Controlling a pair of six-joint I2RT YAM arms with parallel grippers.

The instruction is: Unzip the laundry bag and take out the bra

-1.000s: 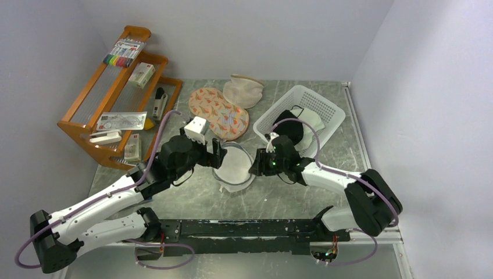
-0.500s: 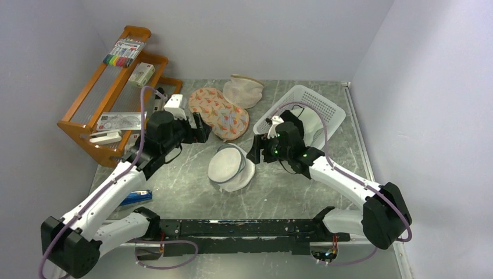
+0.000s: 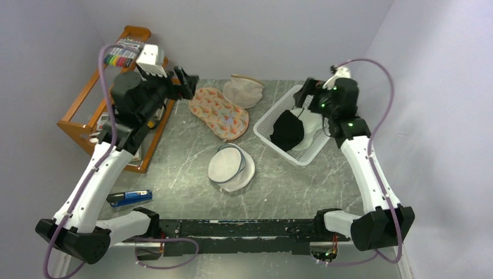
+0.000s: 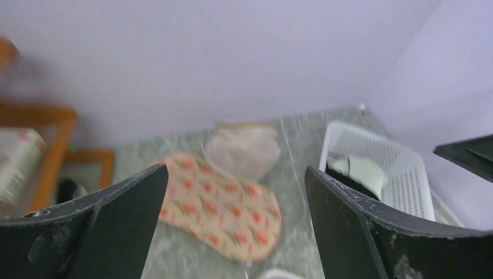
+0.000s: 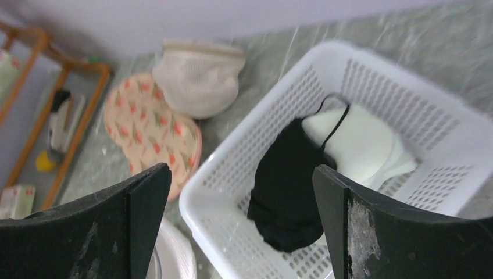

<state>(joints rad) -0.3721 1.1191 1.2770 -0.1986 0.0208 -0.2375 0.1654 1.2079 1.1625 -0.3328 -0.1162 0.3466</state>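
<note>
The laundry bag [image 3: 231,167], a round white mesh pouch with a dark zip rim, lies alone at the table's middle; its edge shows in the right wrist view [image 5: 171,256]. The black bra [image 3: 286,129] lies in the white basket [image 3: 271,114], next to a white garment [image 3: 314,123]; it also shows in the right wrist view [image 5: 290,186]. My left gripper [image 3: 187,84] is open and empty, raised high at the back left, far from the bag. My right gripper [image 3: 302,93] is open and empty, raised above the basket's far end. Both wrist views show the jaws [image 4: 235,171] [image 5: 241,174] wide apart.
An orange floral pouch [image 3: 220,111] and a beige mesh pouch [image 3: 243,90] lie at the back. A wooden rack [image 3: 110,99] with stationery stands at the left. A blue stapler [image 3: 129,197] lies at the front left. Walls close in on three sides.
Both arms have lifted up and away from the laundry bag, the left to the back left, the right up over the basket. The bag stays on the table.
</note>
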